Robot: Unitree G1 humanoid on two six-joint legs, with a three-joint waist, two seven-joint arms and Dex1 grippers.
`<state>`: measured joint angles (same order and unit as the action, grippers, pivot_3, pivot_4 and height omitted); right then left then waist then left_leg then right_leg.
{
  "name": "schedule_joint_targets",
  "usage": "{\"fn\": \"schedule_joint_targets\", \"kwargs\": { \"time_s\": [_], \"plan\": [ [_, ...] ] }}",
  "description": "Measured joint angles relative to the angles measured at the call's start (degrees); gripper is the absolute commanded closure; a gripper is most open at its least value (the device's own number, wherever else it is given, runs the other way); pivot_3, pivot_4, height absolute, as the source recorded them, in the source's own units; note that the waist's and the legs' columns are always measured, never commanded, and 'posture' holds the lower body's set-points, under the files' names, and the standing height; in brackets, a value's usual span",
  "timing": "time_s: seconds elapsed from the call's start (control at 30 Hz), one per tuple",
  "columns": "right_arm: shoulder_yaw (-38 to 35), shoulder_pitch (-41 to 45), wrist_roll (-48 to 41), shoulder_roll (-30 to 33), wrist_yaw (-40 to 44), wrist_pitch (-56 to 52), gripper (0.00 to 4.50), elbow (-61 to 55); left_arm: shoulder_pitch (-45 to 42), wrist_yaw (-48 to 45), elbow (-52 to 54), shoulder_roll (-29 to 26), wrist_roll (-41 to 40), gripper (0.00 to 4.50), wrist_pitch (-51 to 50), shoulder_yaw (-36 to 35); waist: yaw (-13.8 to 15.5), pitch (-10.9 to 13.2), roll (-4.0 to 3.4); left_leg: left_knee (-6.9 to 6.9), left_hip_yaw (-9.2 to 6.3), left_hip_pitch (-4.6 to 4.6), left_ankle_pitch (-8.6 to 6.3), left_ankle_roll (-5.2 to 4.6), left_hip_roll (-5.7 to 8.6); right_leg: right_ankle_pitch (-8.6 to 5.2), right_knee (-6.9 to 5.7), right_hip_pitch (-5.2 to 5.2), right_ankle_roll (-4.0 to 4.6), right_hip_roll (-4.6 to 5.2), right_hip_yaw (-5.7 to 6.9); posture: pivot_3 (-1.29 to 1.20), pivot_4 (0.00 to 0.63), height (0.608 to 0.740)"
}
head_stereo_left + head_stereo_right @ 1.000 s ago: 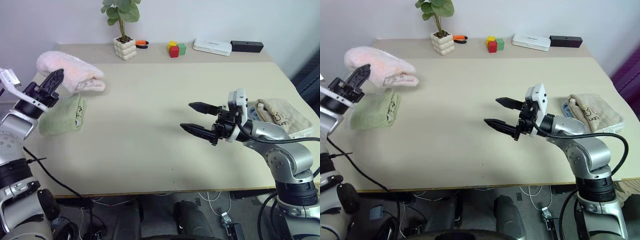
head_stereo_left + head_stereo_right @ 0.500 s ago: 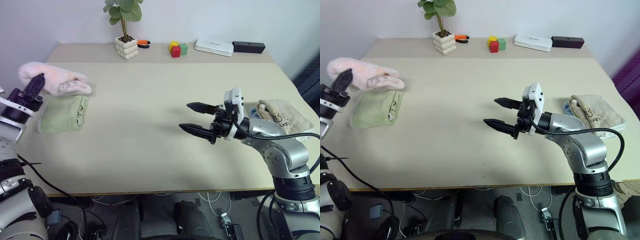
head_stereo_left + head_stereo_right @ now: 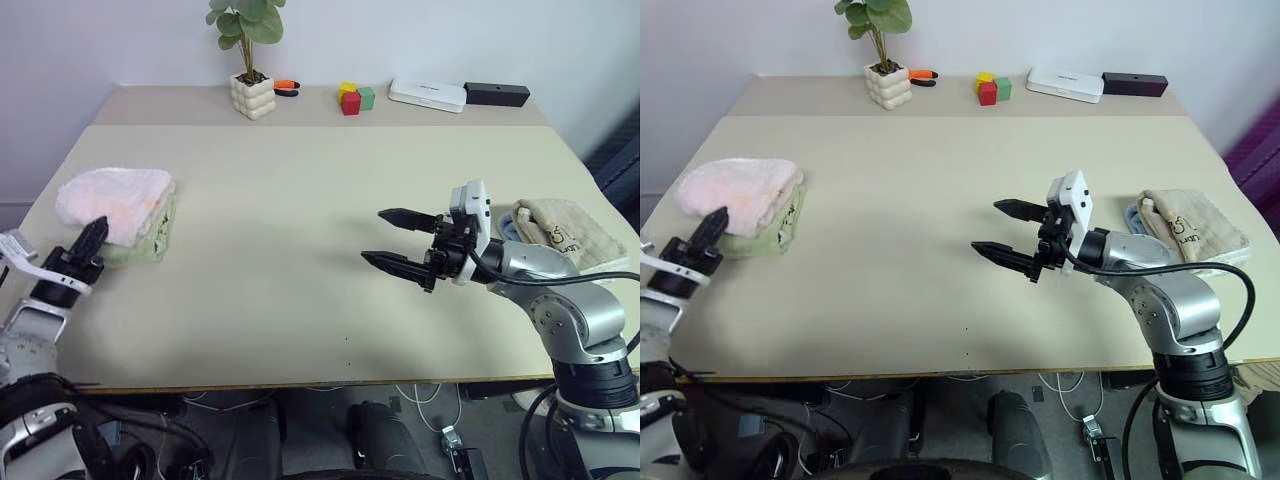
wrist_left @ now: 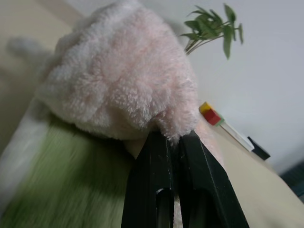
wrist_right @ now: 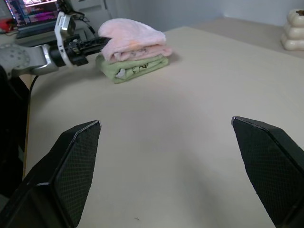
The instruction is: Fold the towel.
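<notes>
We see the towel (image 3: pixel 115 197) folded atop another towel (image 3: pixel 140 245) at the bench's (image 3: pixel 300 250) left edge. A third towel (image 3: pixel 560 230) lies at the right edge. A potted plant (image 3: pixel 248 60) and blocks (image 3: pixel 353 97) stand along the back.

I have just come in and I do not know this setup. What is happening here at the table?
The robot is busy with a folded pink towel. Its left gripper is shut on the near edge of the towel, which lies on top of a folded green towel at the left side of the table. The right gripper hangs open over the middle of the table, holding nothing. A beige towel lies at the right edge.
</notes>
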<state>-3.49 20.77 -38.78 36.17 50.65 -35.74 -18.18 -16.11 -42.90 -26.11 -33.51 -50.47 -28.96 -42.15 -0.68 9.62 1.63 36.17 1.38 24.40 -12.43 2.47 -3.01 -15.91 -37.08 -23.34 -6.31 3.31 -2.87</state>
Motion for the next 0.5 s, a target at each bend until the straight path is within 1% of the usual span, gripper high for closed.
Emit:
{"fn": "schedule_joint_targets", "kwargs": {
  "time_s": [0.2, 0.27, 0.37, 0.43, 0.5],
  "plan": [
    [0.27, 0.12, 0.52, -0.11, 0.1, 0.41, 0.0, 0.06, 5.01, 6.07, 11.78, 3.01, -5.15, 4.42, -4.98, -2.01, -0.13, 0.0, 0.0, -0.02, 0.01, -0.01, 0.0, 0.0, 0.0, 0.0, 0.0, -0.01, 0.0, 0.03, 0.0, 0.0, 0.15, 0.74],
    [0.44, 0.18, 0.93, -0.23, 0.12, 0.76, 0.0, 0.27, 5.98, 7.6, 13.58, 4.28, -6.37, 4.42, -6.01, -2.03, -0.12, 0.0, 0.0, -0.01, 0.01, -0.02, 0.0, 0.0, 0.0, 0.0, 0.0, -0.01, 0.0, 0.02, 0.0, 0.0, 0.15, 0.74],
    [0.65, 0.41, 1.51, -0.47, 0.3, 1.15, 0.0, 0.64, 6.67, 9.08, 14.62, 4.87, -8.51, 3.6, -7.36, -2.43, -0.04, 0.0, 0.0, 0.01, 0.01, -0.01, 0.0, 0.0, 0.02, -0.01, 0.0, 0.0, 0.02, 0.01, 0.0, 0.0, 0.15, 0.74],
    [0.75, 0.63, 1.58, -0.72, 0.55, 1.26, 0.0, 1.0, 6.63, 9.59, 15.37, 4.87, -9.98, 2.66, -7.86, -3.18, -0.08, 0.0, 0.0, 0.0, 0.01, -0.01, 0.0, 0.0, 0.02, -0.01, 0.0, 0.0, 0.02, 0.01, 0.0, 0.0, 0.15, 0.74],
    [0.78, 0.83, 1.69, -0.8, 0.79, 1.3, 0.0, 1.68, 6.48, 10.13, 15.67, 4.84, -10.89, 1.61, -7.84, -3.94, -0.09, 0.0, 0.0, -0.01, 0.01, -0.01, 0.0, 0.0, 0.02, -0.01, 0.0, 0.0, 0.02, 0.01, 0.0, 0.0, 0.15, 0.74]
  ]
}}
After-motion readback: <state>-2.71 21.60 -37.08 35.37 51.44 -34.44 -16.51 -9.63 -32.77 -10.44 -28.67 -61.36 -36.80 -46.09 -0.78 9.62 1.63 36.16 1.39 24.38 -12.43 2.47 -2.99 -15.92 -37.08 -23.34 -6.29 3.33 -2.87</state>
